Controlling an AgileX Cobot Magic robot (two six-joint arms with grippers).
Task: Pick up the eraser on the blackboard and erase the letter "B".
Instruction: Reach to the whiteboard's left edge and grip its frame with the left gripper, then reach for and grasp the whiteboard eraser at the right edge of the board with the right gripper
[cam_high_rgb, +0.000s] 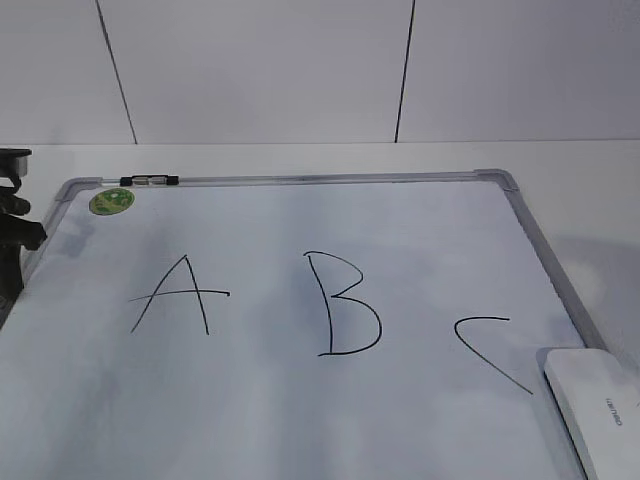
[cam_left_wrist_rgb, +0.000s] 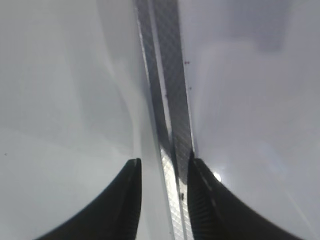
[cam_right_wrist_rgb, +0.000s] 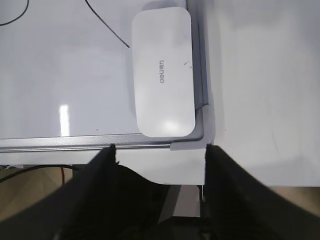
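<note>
Eraser first: the white, rounded-rectangular plastic eraser (cam_right_wrist_rgb: 163, 71) with small grey lettering is lying flat at the near right corner of the board, and I am seeing its long side running just beside the right frame rail. In my exterior view only part of it (cam_high_rgb: 598, 404) is showing at the lower right edge. It is resting on the large white dry-erase whiteboard (cam_high_rgb: 300, 420) with the grey metal frame and rounded corners, which is lying on a white table (cam_high_rgb: 590, 190).

The thin black hand-drawn letter "B" (cam_high_rgb: 345, 305) is sitting near the middle of the board, whole and unsmudged, between a black letter "A" (cam_high_rgb: 178, 295) on the left and a black letter "C" (cam_high_rgb: 492, 352) on the right. The tail of that C is ending just beside the eraser. A round green sticker (cam_high_rgb: 111, 201) is sitting in the far left corner, with a small black-and-clear clip (cam_high_rgb: 150, 181) on the top rail near it.

My right gripper (cam_right_wrist_rgb: 159, 150) is hanging over the near frame rail, fingers spread wide and gripping nothing, with the eraser just ahead of the tips. My left gripper (cam_left_wrist_rgb: 164, 167) is hovering with its dark fingers apart on either side of a grey frame rail (cam_left_wrist_rgb: 167, 100), and I cannot tell whether they are touching it.
</note>
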